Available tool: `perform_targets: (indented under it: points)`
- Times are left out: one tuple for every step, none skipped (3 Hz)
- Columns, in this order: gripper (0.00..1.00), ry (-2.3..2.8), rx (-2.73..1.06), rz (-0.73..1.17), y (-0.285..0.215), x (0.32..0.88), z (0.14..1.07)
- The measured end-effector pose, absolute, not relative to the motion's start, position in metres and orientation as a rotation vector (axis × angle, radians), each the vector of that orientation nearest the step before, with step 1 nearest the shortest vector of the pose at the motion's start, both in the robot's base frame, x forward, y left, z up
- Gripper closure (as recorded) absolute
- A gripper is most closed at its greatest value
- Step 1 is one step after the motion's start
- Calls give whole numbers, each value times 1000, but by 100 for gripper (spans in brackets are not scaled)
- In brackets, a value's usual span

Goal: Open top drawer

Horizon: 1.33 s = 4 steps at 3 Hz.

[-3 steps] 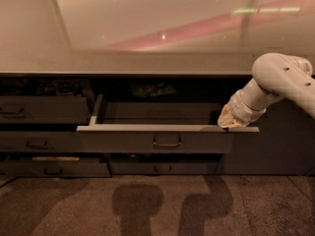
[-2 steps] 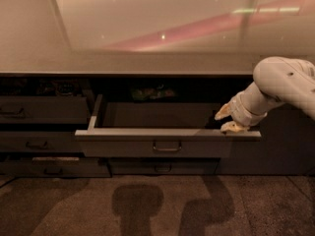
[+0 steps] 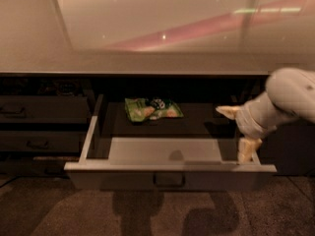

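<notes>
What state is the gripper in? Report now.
The gripper: open, jaws spread, holding nothing, at the right end of the top drawer.

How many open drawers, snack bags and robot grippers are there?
Open drawers: 1, the top drawer, pulled out.
Snack bags: 1, a green bag lying inside it.
Grippers: 1, the gripper, at the drawer's right end with its fingers apart.
Total: 3.

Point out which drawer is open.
The wide top drawer, pulled out with a green snack bag inside; the end effector sits at its right corner. The left drawers are shut.
</notes>
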<state>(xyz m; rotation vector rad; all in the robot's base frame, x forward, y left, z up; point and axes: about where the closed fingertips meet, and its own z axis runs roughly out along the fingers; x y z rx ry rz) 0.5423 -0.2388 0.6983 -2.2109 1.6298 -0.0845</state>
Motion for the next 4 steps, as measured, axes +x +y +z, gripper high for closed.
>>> perform_targets:
  points:
    - [0,1641,-2152,-105,-252,503,684]
    - [0,1644,-2148,-110,-253,501,685]
    - [0,1733,-2142,-129,-262,475,662]
    - [0,1780,-2165,-60,-256,447,632]
